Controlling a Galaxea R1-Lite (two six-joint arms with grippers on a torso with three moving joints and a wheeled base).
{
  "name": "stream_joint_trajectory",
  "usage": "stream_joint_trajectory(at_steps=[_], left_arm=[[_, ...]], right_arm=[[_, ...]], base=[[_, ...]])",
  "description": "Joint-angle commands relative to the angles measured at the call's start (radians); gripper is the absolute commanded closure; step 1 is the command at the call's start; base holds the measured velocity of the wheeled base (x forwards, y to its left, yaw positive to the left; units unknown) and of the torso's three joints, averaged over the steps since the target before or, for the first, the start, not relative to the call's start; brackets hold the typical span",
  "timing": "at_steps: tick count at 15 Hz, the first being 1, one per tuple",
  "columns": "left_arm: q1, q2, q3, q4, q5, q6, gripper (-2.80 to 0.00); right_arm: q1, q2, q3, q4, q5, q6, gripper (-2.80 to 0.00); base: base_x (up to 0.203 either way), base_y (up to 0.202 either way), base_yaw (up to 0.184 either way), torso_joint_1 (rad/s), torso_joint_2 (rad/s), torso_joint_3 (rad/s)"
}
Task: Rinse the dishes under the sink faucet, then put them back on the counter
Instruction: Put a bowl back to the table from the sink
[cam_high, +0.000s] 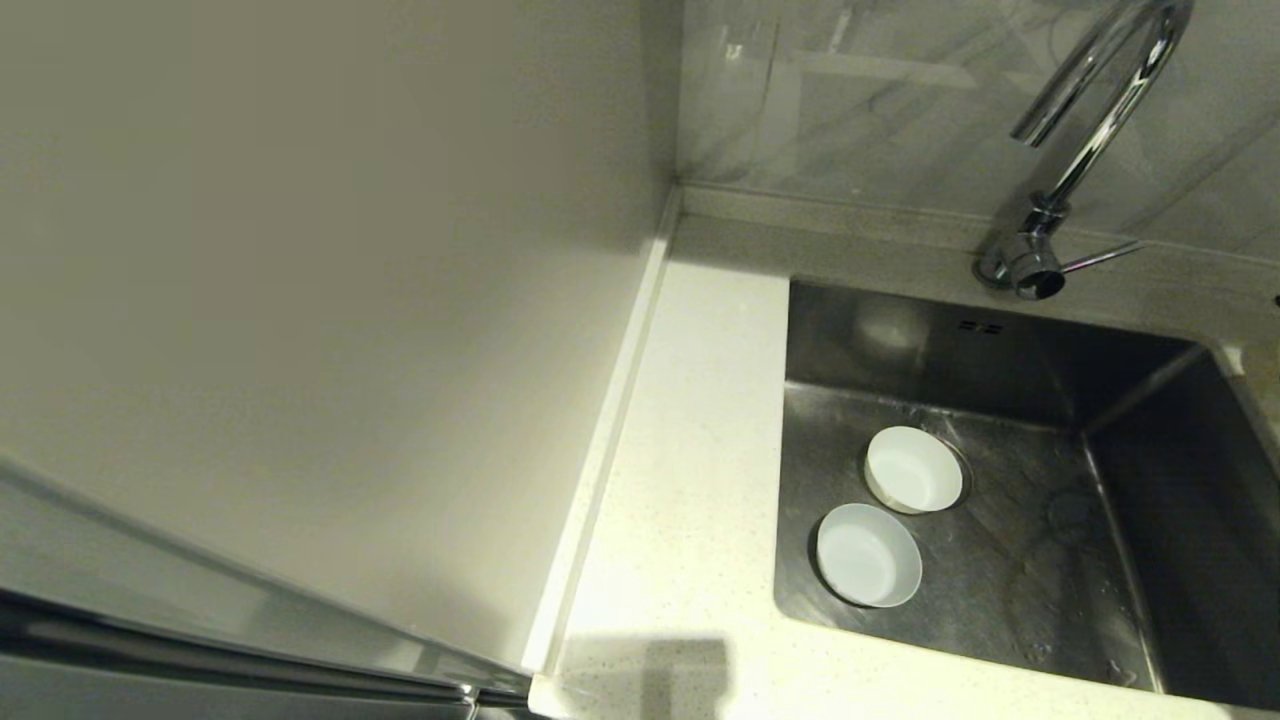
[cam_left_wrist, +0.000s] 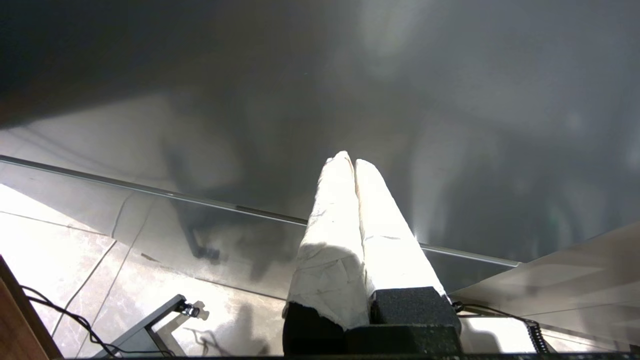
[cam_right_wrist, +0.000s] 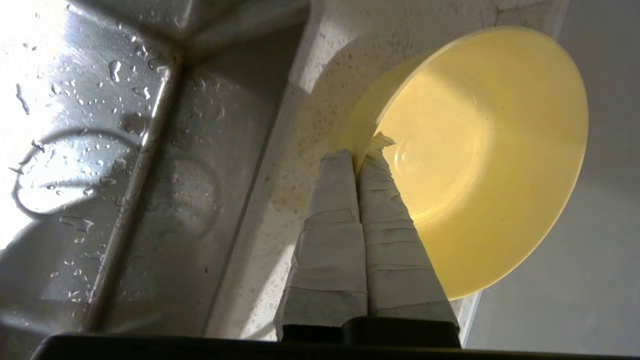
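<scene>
Down on the sink (cam_high: 1000, 560) floor you have two of the bowls sitting upright and just beside each other: the white bowl (cam_high: 913, 469) over the drain area and the pale blue-grey bowl (cam_high: 868, 554) nearer the front wall. Behind the basin, the faucet (cam_high: 1085, 130) arches with its spout over the sink and its thin lever sticking out at the base. Your right gripper (cam_right_wrist: 364, 152) has its wrapped fingers (cam_right_wrist: 332, 220) pinched on the rim of the yellow bowl (cam_right_wrist: 480, 150), one finger outside the wall and one inside; the bowl is over the speckled counter (cam_right_wrist: 310, 115) next to the wet sink edge, though you cannot tell whether it rests there. Your left gripper (cam_left_wrist: 352, 161) hangs away from the sink above a tiled floor (cam_left_wrist: 60, 240), fingers pressed together and holding nothing.
</scene>
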Motion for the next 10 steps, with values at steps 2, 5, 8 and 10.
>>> stream_joint_trajectory(at_steps=[2, 5, 8, 10], left_arm=[[-0.001, -0.003, 0.000, 0.000, 0.001, 0.000, 0.00], [0.000, -0.003, 0.000, 0.000, 0.001, 0.000, 0.00], [0.000, -0.003, 0.000, 0.000, 0.000, 0.000, 0.00], [0.000, -0.003, 0.000, 0.000, 0.000, 0.000, 0.00]], right_arm=[[-0.014, 0.001, 0.007, 0.000, 0.000, -0.010, 0.00], [-0.022, 0.002, 0.007, 0.001, -0.003, -0.009, -2.80], [-0.028, -0.008, 0.007, 0.000, -0.003, -0.008, -2.80], [-0.028, -0.036, 0.005, 0.000, 0.003, -0.001, -2.80]], base=[[0.000, 0.000, 0.000, 0.000, 0.00, 0.000], [0.000, 0.000, 0.000, 0.000, 0.00, 0.000], [0.000, 0.000, 0.000, 0.000, 0.00, 0.000], [0.000, 0.000, 0.000, 0.000, 0.00, 0.000]])
